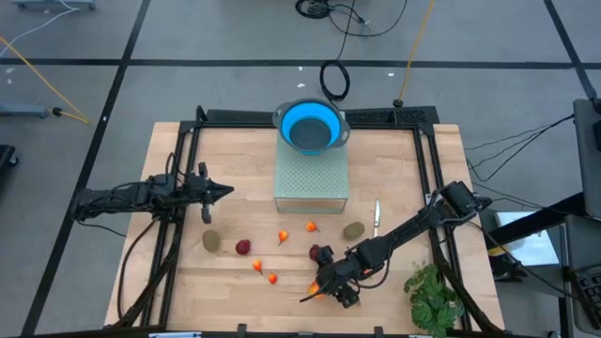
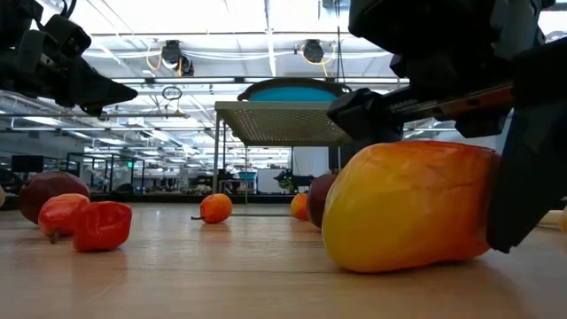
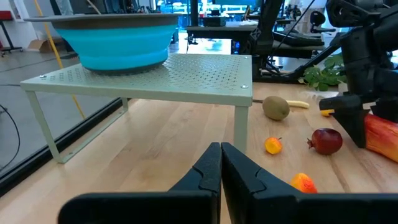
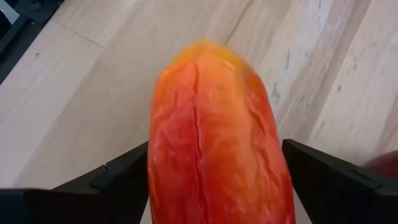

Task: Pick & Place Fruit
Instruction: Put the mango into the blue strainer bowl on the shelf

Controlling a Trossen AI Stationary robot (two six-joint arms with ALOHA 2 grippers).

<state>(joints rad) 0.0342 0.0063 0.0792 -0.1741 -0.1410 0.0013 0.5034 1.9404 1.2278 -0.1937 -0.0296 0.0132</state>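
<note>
Low in the frame's lower middle, the right hand [image 1: 324, 289] is set around the mango [image 4: 214, 134], one finger [image 4: 124, 177] on each side, though contact cannot be told. The mango is rested on the tabletop [image 1: 235, 150]. Nearby, a dark-red ball [image 1: 316, 252], a kiwi [image 1: 353, 230] and tiny orange-red pieces [image 1: 272, 278] are scattered. At left, the left hand [image 1: 223, 191] is held clenched, empty.

Mango [image 4: 214, 137] flat on table, smaller fruit [image 1: 243, 247] scattered beside
</note>
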